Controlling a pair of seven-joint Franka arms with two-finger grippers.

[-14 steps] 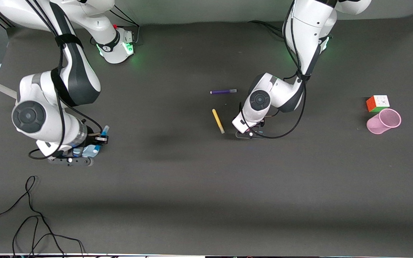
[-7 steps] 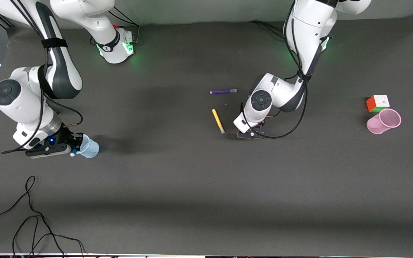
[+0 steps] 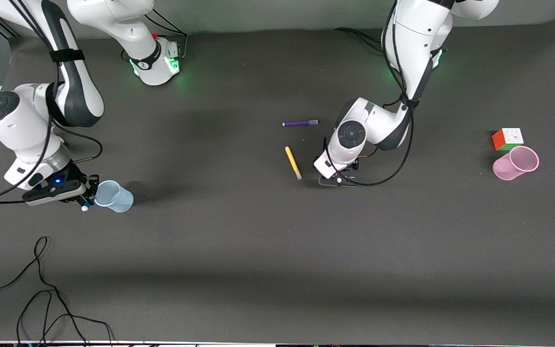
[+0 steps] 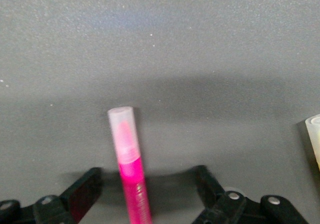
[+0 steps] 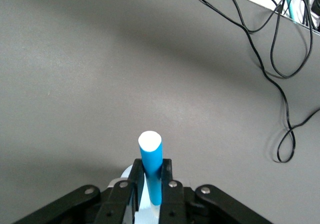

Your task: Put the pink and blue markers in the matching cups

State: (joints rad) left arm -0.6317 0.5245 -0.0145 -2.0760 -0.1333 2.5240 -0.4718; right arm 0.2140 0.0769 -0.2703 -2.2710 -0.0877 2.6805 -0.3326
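Overall, the dark grey table point(image 3: 239, 250) carries two white Franka arms, and the left gripper is low over it, with the right one held well above it. The right gripper point(image 3: 84, 193) is up over the right arm's end of the table, higher than the rim of the pale blue cup point(image 3: 113, 196), which stands on the mat there. Its fingers are pressed together on the blue marker point(image 5: 151, 166); in the right wrist view that marker stands up between the black fingers with its pale end showing, and in the front view only a small white and blue tip shows by the cup's rim. The left gripper point(image 3: 337, 179) is down near the table's middle, its fingers spread wide apart with the pink marker point(image 4: 129, 164) lying between them on the mat, touching neither finger as far as the left wrist view shows.

Toward the left arm's end of the table the light pink cup point(image 3: 516, 163) stands well apart from the pink marker. A multicoloured puzzle cube point(image 3: 508, 139) sits just beside that cup, farther from the front camera. A yellow marker point(image 3: 293, 163) lies beside the left gripper. A purple marker point(image 3: 300, 123) lies farther from the camera than the yellow one. A loose black cable point(image 3: 41, 289) curls at the table's near edge.
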